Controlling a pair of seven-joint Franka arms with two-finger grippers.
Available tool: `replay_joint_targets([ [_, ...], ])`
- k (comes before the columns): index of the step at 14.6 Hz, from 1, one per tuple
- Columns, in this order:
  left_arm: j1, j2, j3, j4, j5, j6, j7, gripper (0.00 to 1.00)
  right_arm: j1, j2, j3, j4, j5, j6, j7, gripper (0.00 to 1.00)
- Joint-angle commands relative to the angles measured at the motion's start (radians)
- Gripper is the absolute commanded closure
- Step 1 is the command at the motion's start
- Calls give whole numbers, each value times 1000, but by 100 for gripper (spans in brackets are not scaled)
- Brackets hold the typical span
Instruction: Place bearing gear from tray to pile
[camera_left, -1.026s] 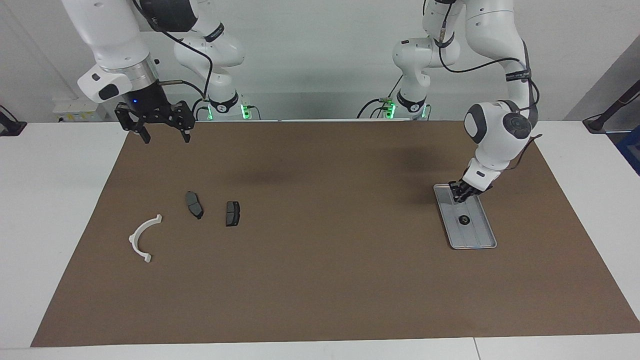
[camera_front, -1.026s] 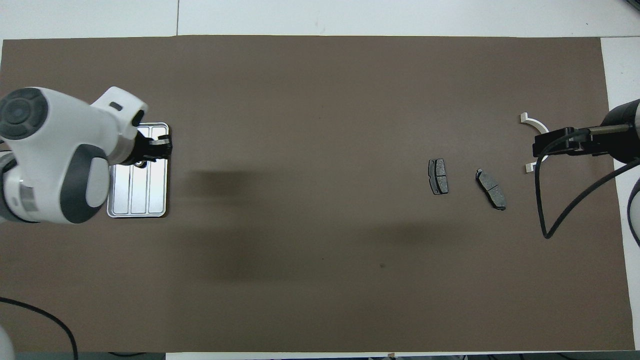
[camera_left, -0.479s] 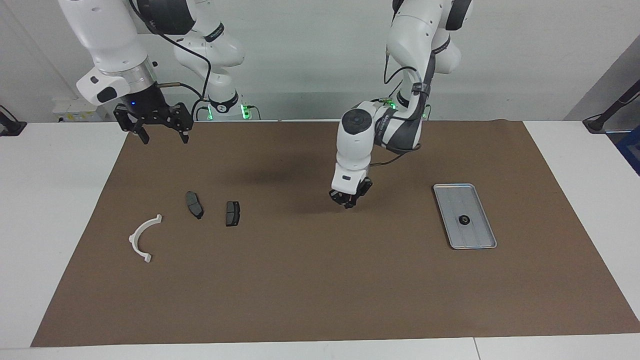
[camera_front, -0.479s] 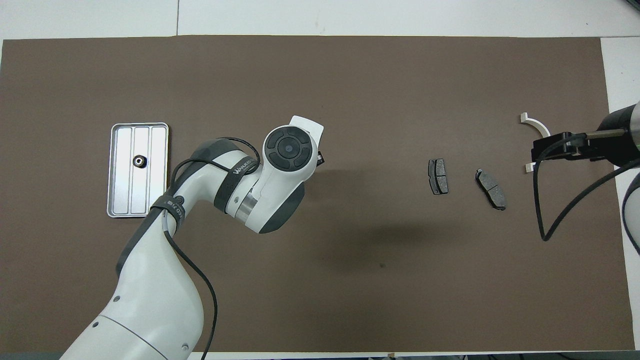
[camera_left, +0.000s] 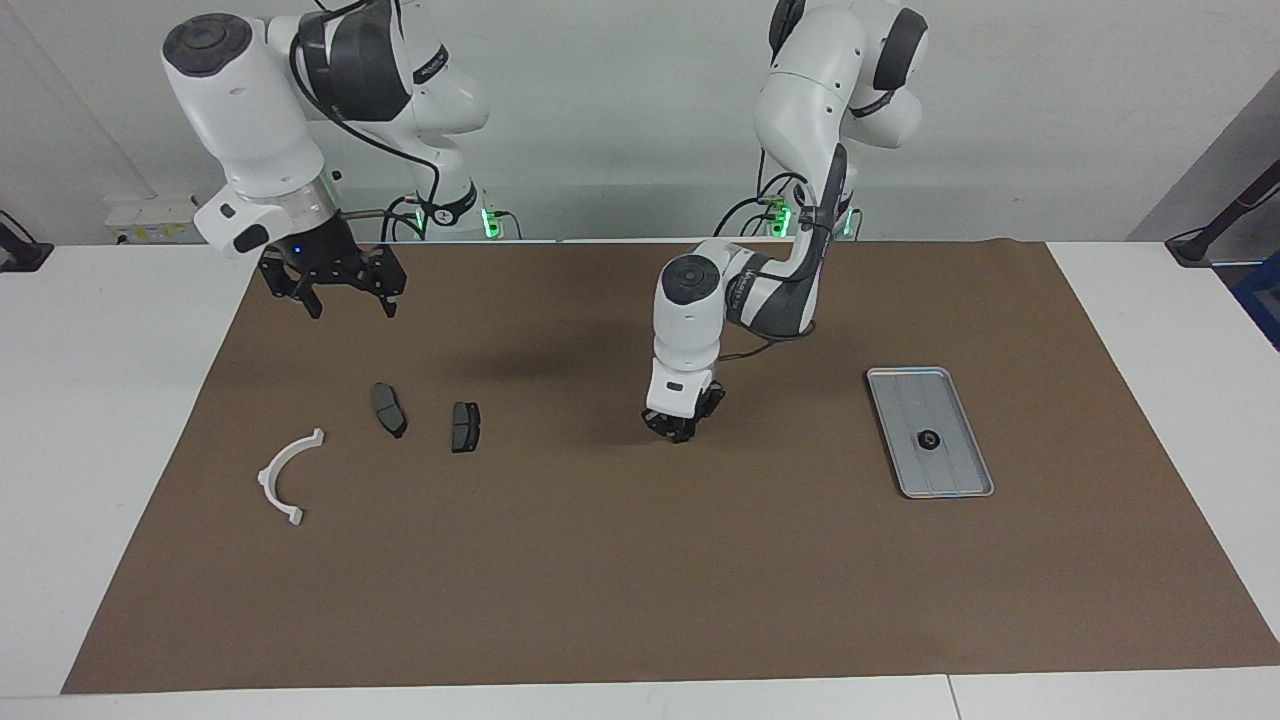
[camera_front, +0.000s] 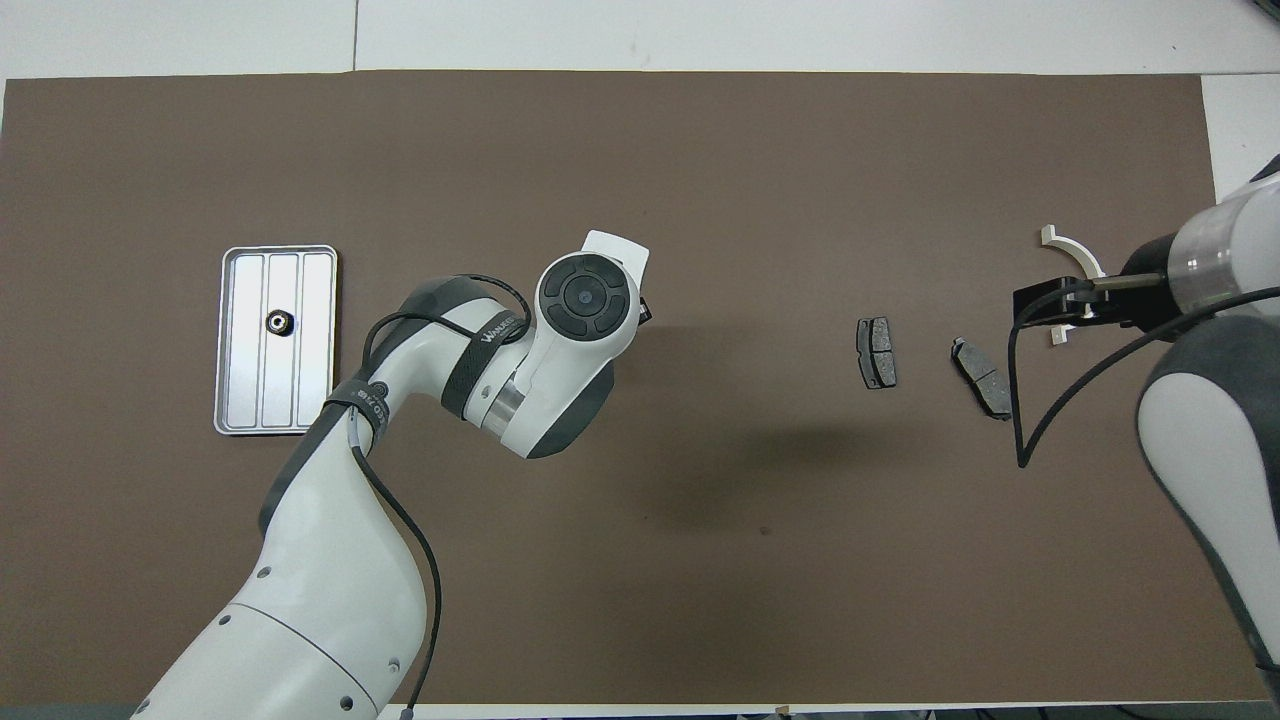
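Observation:
A small dark bearing gear (camera_left: 927, 439) lies in the silver tray (camera_left: 960, 470) at the left arm's end of the mat; it also shows in the overhead view (camera_front: 277, 322) in the tray (camera_front: 310, 380). The pile lies at the right arm's end: a white bracket (camera_left: 288, 475) and two dark pads (camera_left: 389, 409) (camera_left: 465, 427). My left gripper (camera_left: 680, 427) hangs low over the middle of the mat, between tray and pile; anything in it is hidden. My right gripper (camera_left: 349, 303) is open and empty, raised over the mat by the pile.
A brown mat (camera_left: 640, 560) covers most of the white table (camera_left: 120, 400). In the overhead view the left arm's wrist (camera_front: 585, 300) hides its gripper, and the right gripper (camera_front: 1040, 305) overlaps the white bracket (camera_front: 1075, 252).
My left gripper left the tray, crossed to the middle of the mat and dropped lower. One gear stayed in the tray. My right gripper moved lower.

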Motion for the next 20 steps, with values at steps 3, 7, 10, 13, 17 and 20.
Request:
replay_joint_targets([
  [3, 80, -112, 9, 4, 14, -138, 152, 0, 103, 63, 3, -62, 17, 128, 200, 0],
  [7, 323, -289, 10, -3, -54, -305, 567, 0, 210, 161, 3, -62, 14, 237, 379, 0],
  [10, 512, -309, 10, -61, -86, -289, 885, 1, 322, 233, 2, -54, -3, 323, 578, 0],
  [13, 588, -304, 13, -132, -118, -188, 1042, 2, 408, 316, 2, -31, -11, 408, 782, 0],
  [17, 628, -264, 15, -212, -118, -48, 1094, 5, 528, 469, -4, 125, -57, 374, 995, 0],
  [20, 633, -224, 15, -212, -118, 3, 1105, 7, 579, 676, 2, 404, -134, 269, 1132, 0],
])
